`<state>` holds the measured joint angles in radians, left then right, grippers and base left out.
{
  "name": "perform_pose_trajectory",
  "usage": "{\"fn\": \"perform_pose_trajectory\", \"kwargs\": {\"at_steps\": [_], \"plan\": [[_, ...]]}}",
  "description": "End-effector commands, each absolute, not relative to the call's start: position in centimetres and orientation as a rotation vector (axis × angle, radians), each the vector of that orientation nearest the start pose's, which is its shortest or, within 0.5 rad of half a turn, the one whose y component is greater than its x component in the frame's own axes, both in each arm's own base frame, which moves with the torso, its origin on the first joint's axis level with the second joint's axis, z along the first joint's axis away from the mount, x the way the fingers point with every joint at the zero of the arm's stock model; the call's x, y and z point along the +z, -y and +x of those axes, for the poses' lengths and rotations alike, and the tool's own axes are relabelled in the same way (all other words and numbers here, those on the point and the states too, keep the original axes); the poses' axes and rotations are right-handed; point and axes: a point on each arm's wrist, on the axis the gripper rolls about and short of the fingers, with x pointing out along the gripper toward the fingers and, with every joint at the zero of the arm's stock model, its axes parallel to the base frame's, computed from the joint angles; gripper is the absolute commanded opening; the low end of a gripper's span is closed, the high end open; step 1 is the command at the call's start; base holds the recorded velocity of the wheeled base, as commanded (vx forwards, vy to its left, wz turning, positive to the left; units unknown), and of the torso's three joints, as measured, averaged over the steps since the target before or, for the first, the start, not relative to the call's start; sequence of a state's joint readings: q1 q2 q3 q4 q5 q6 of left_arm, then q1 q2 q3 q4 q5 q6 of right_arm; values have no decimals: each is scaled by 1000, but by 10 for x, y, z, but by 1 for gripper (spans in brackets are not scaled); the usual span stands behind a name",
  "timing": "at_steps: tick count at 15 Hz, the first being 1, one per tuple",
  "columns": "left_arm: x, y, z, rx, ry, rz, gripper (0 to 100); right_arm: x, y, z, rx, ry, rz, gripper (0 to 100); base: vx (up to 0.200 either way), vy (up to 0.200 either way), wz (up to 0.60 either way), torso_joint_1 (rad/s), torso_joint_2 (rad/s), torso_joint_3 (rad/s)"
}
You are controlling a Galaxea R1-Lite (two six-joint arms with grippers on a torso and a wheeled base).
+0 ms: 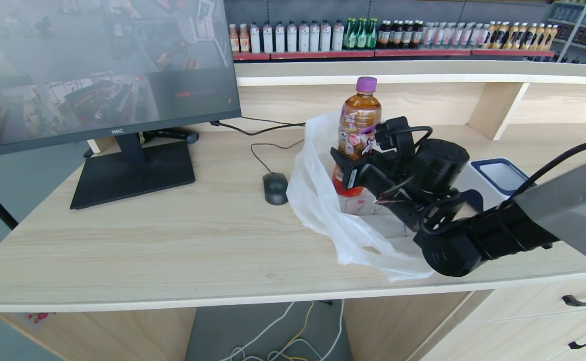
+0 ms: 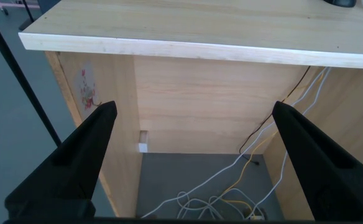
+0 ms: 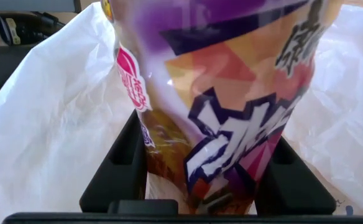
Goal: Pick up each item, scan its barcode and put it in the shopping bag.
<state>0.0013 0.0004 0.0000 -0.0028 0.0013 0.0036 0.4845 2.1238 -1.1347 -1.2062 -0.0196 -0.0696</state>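
Note:
A brown drink bottle (image 1: 358, 125) with a purple cap and a bright label stands upright over the mouth of the white plastic shopping bag (image 1: 323, 200) on the counter. My right gripper (image 1: 349, 163) is shut on the bottle's lower body; in the right wrist view the bottle (image 3: 231, 106) sits between the black fingers (image 3: 116, 168) with the bag (image 3: 57, 106) behind it. A pale boxed item (image 1: 360, 204) lies inside the bag beneath the bottle. My left gripper (image 2: 191, 162) is held open in front of the counter, just above the height of its top, with nothing in it.
A monitor (image 1: 97, 75) on a black stand, a mouse (image 1: 275, 188) and a handheld scanner (image 1: 172, 134) are at the left of the wooden counter (image 1: 172, 240). A blue-rimmed tray (image 1: 501, 175) sits at the right. Shelves of bottles (image 1: 388, 35) line the back. Cables (image 2: 231, 186) hang under the counter.

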Motion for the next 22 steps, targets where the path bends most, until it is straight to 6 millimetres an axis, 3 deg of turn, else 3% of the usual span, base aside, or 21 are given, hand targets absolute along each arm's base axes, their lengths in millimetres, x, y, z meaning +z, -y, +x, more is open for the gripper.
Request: {"fn": "perform_pose_trajectory", "kwargs": {"at_steps": [1, 14, 15, 22], "plan": [[76, 0, -23, 3, 3, 3, 100, 170, -194, 370, 457, 220, -15, 0, 0, 0, 0, 0, 0, 0], [76, 0, -23, 3, 3, 3, 100, 170, -192, 368, 456, 214, -17, 0, 0, 0, 0, 0, 0, 0], [76, 0, -23, 3, 3, 3, 100, 170, -191, 366, 456, 209, -18, 100, 0, 0, 0, 0, 0, 0], [76, 0, -23, 3, 3, 3, 100, 189, -182, 349, 453, 238, -11, 100, 0, 0, 0, 0, 0, 0]]}}
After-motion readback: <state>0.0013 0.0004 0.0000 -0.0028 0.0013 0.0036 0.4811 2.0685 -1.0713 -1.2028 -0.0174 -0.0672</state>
